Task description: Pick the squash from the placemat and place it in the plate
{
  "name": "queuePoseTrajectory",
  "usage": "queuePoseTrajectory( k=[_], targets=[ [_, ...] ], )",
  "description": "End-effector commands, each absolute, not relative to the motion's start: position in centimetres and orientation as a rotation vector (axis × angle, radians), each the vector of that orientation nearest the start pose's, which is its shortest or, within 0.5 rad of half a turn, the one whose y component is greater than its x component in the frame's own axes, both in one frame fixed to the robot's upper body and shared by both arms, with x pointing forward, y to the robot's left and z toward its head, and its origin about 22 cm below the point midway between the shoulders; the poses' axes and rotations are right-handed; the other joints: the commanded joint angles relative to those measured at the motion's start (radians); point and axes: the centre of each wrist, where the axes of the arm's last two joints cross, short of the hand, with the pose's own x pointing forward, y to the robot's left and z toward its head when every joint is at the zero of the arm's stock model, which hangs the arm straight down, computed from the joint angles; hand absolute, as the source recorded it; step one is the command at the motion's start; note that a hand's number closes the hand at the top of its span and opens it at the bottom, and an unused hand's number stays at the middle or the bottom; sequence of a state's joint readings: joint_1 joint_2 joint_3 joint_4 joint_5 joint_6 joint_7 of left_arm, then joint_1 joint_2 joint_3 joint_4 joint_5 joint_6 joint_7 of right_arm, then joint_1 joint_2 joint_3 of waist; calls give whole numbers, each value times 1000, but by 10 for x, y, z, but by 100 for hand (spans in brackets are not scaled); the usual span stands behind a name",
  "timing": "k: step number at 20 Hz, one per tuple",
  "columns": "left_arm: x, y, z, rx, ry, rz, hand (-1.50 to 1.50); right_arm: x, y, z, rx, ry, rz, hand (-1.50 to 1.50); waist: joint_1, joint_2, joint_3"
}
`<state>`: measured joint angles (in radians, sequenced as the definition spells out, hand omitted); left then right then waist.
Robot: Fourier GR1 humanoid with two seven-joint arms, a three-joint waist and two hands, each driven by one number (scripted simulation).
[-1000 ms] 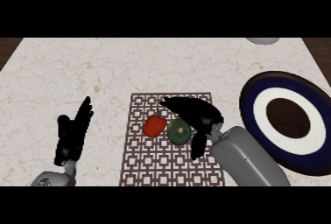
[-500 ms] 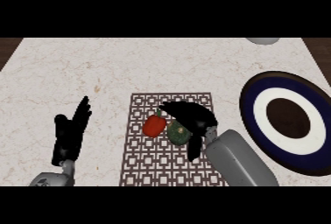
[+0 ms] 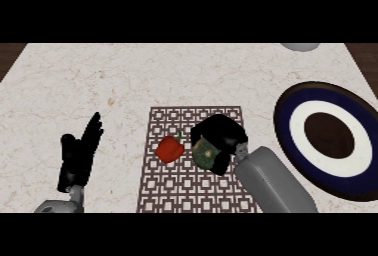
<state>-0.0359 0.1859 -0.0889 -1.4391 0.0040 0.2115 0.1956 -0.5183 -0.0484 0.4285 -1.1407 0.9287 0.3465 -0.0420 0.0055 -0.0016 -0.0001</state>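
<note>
A dark green squash (image 3: pixel 206 152) lies on the patterned placemat (image 3: pixel 177 187), right of a red pepper (image 3: pixel 170 149). My right hand (image 3: pixel 220 136) sits over the squash with its fingers curled round it, hiding its upper and right side. The plate (image 3: pixel 292 131), dark blue with a white ring and a dark centre, lies at the right of the counter, apart from the placemat. My left hand (image 3: pixel 80 154) rests open at the left, fingers pointing up, off the placemat.
A grey round object (image 3: pixel 300 46) shows at the counter's far right edge. The marble counter (image 3: pixel 111 80) stretches bare behind and left of the placemat.
My right hand has come down and leftward onto the squash and its fingers have curled round it. The left hand has not moved.
</note>
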Motion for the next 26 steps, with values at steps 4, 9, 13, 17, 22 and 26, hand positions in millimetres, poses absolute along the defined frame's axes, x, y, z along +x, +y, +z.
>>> queuePoseTrajectory(
  k=[4,9,13,17,22,26],
  targets=[
    [253,244,3,242,-1292,-18,0,328,-125,12,-628,-1308,1405,150,-7,0,1],
    [240,252,-20,261,-1268,-12,0,315,-144,5,-960,-1219,1115,150,-26,-3,-1],
    [247,250,-15,262,-1286,-36,0,311,-126,35,-1163,-1321,988,150,-19,-3,0],
    [244,240,-12,247,-1286,-16,0,283,-124,66,-1219,-1429,893,150,-18,-5,0],
    [243,251,-12,262,-1258,-10,0,254,-125,99,-1460,-1533,662,150,-31,-9,-1],
    [255,244,-11,250,-1291,-18,0,242,-143,114,-1509,-1481,549,150,-16,-1,0]
  ],
)
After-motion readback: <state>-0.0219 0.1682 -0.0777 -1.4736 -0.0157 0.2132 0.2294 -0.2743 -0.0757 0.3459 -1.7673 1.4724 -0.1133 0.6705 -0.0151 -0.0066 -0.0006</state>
